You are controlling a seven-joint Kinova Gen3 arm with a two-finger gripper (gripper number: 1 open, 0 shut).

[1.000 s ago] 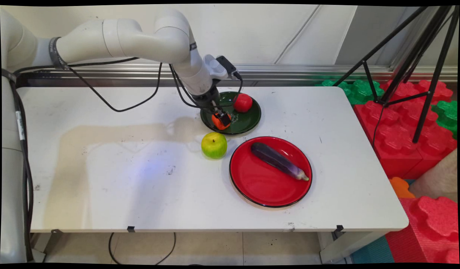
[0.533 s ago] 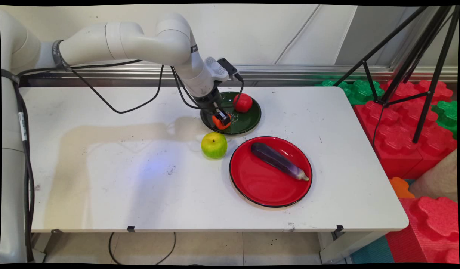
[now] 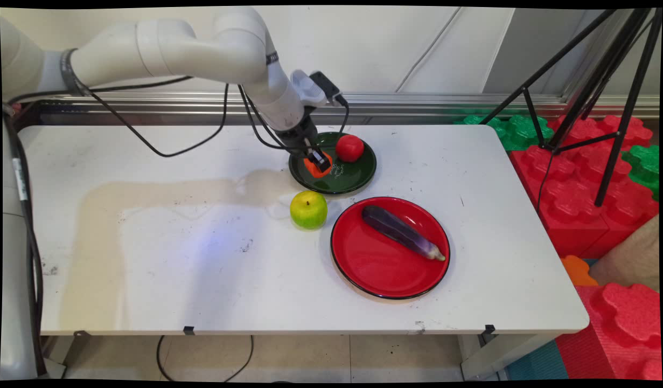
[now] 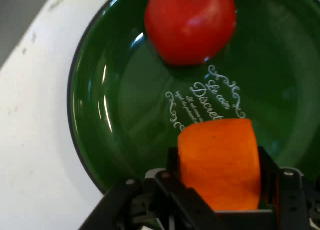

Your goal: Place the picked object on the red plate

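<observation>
My gripper (image 3: 316, 160) is shut on an orange fruit (image 3: 311, 165) and holds it a little above the left part of the green plate (image 3: 358, 173). In the hand view the orange fruit (image 4: 220, 162) sits squeezed between the black fingers (image 4: 172, 162), with the green plate (image 4: 110, 109) and its white lettering below. A red tomato (image 3: 349, 147) lies at the back of that plate, also seen as the red tomato (image 4: 190, 22) ahead of the hand.
A green apple (image 3: 308, 209) stands on the table just in front of the green plate. A red plate (image 3: 374, 264) to its right carries a purple eggplant (image 3: 402, 231). A black tripod (image 3: 590, 102) and foam blocks (image 3: 584, 205) stand off the table's right end.
The gripper has risen and drawn back slightly with the orange fruit, lifting it off the green plate. The other things have not moved.
</observation>
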